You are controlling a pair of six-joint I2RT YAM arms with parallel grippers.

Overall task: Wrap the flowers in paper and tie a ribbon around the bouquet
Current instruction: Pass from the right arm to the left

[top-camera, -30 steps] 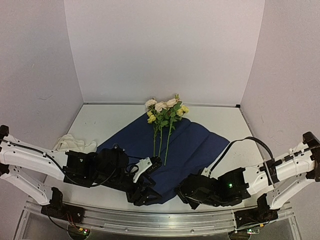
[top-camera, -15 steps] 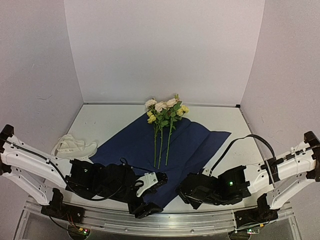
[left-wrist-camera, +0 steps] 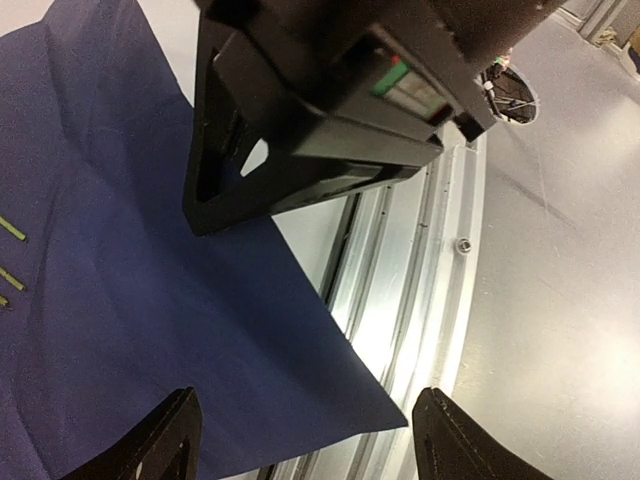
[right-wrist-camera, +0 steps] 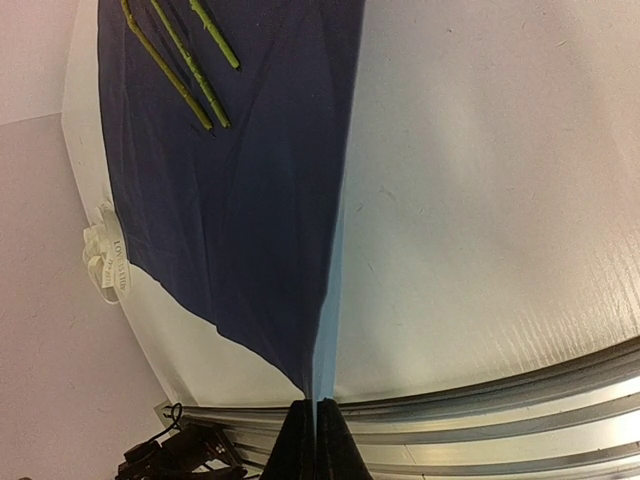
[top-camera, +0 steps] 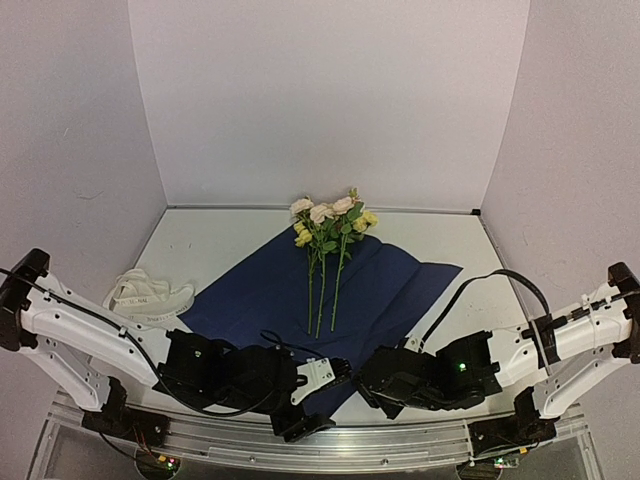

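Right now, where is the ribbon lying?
In the top view, the ribbon lies bunched on the left side of the table, just beside the left corner of the dark blue paper.

Ribbon (right-wrist-camera: 103,262), cream-white, bunched: small dark printed lettering along its length; opening letters apparently "LOV", the rest too small to read in any view.

Ribbon (top-camera: 148,295) txt too sm., top view
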